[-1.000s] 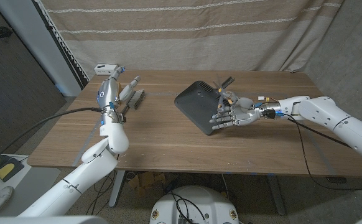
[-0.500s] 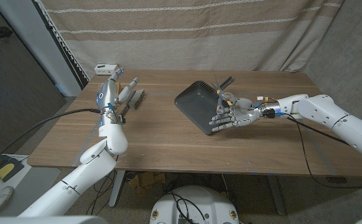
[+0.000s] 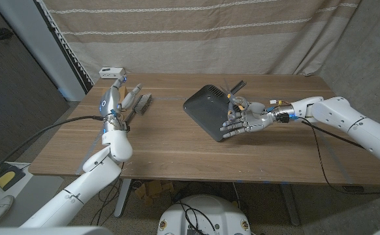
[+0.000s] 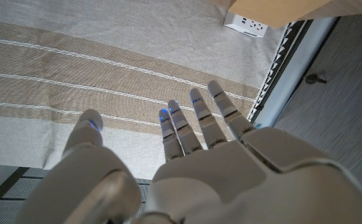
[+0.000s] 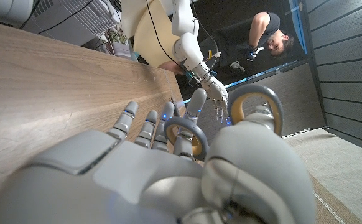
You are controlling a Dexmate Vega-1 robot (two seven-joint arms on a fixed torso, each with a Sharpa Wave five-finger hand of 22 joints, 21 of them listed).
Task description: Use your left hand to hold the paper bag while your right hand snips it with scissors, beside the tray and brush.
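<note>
The tray [image 3: 207, 111] lies on the table [image 3: 177, 140] right of centre frame. The brush [image 3: 142, 103] sits left of it, well apart, and the scissors [image 3: 237, 98] are in the right hand, over the tray.

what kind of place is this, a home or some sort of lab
Probably a robot lab or test room, not a home. A plain wooden table stands before a hung striped curtain, cables trail off the arms, and a person is nearby.

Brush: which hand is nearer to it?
Left. The left hand is raised right beside the brush at the table's left side; the right hand, holding the scissors, is over the dark tray, well across.
</note>
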